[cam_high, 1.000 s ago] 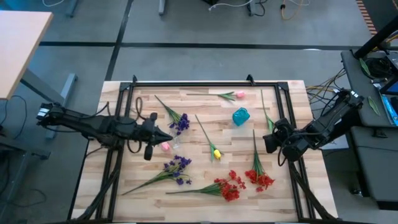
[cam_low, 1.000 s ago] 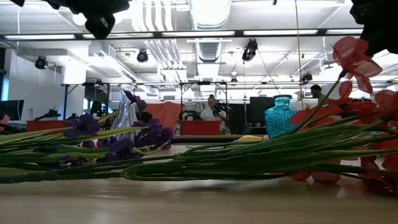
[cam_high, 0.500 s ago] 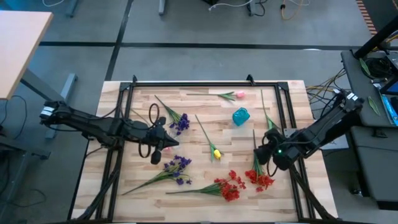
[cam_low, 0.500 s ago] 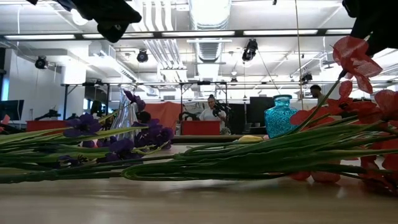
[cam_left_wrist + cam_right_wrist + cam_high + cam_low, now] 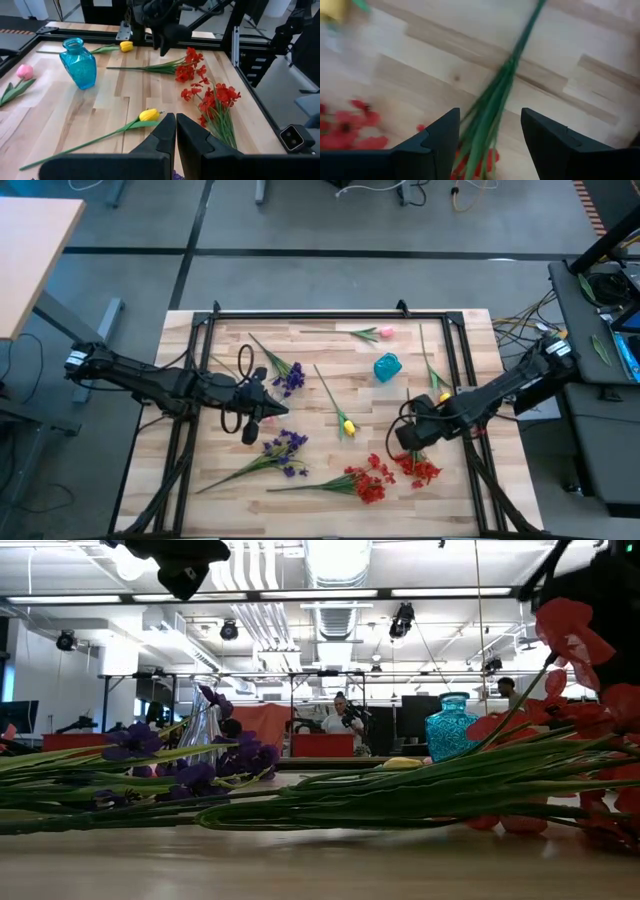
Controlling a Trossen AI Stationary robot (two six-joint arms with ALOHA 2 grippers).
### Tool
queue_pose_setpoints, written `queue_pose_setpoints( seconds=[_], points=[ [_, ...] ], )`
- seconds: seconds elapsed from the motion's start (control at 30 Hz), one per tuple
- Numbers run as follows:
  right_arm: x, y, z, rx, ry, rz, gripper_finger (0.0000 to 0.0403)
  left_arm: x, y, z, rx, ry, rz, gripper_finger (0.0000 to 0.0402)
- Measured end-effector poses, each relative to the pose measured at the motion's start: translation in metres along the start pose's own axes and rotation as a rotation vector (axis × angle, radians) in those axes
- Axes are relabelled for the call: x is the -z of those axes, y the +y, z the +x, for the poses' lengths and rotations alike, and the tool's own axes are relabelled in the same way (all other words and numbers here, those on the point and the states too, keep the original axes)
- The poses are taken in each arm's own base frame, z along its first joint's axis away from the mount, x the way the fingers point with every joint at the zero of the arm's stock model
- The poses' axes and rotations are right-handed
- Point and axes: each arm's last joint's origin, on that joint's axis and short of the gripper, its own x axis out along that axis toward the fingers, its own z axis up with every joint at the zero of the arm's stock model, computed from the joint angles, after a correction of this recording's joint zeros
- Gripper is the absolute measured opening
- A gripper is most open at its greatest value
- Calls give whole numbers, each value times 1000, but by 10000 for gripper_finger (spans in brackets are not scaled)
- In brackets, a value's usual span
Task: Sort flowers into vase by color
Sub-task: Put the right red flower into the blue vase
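Flowers lie flat on the wooden table [image 5: 230,480]: two purple sprays [image 5: 288,377] [image 5: 285,448], two red sprays [image 5: 368,480] [image 5: 420,468], a yellow tulip [image 5: 347,425] and a pink tulip [image 5: 384,332]. A blue vase [image 5: 387,366] stands upright toward the far edge, a little right of the middle. My right gripper [image 5: 487,145] is open, with one finger on each side of the right red spray's green stem [image 5: 492,115], and it shows over the stem [image 5: 405,438] from above. My left gripper [image 5: 175,134] is shut at the table's middle left [image 5: 266,408], with nothing between its fingers.
A clear glass vase [image 5: 200,725] stands by the purple sprays. Another yellow tulip [image 5: 441,396] lies by the right frame rail. A black metal frame [image 5: 330,313] borders the table. People show in the room beyond [image 5: 343,715].
My right gripper has moved from the table's right rail toward the left and the near edge, coming over the right red spray's stem. My left gripper has shifted a little toward the right. The flowers have stayed where they lay.
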Motion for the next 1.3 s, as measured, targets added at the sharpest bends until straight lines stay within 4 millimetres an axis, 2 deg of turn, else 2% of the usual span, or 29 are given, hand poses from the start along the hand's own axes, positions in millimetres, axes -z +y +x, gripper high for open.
queue_pose_setpoints(
  seconds=[0.23,0.4,0.53,0.9,1.07,1.3],
  points=[
    [2,9,22,30,38,9,202,5,1,1,-4,27,3,0],
    [6,11,44,70,72,1,184,7,1,1,-3,35,5,0],
    [7,12,53,104,77,-17,150,7,1,1,-4,37,6,0],
    [8,15,67,147,71,-39,17,7,0,1,-2,37,4,0],
    [7,13,59,114,83,-40,13,7,0,1,-2,37,5,0],
    [3,3,16,86,126,-81,12,7,0,1,-1,34,9,0]
  ],
)
